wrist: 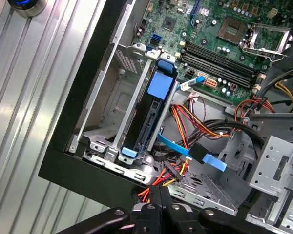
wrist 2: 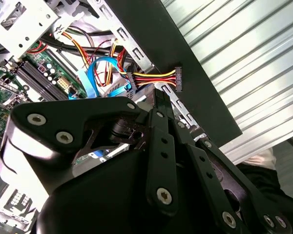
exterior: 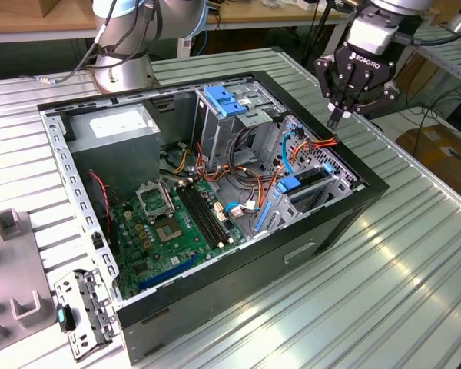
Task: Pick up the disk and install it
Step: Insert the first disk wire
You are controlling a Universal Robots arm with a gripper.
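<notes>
Disk [wrist: 146, 123] upright in drive cage [wrist: 106, 100]

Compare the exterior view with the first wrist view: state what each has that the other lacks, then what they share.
Exterior view: the grey power-supply box and the arm's base. First wrist view: a round shiny object with a blue centre on the table outside the case. Shared: the motherboard, the disk standing on edge in its bay, and the shut gripper beside the red-and-yellow power cable.

The disk [wrist: 151, 119] stands edge-on — its label hidden (faces away)
</notes>
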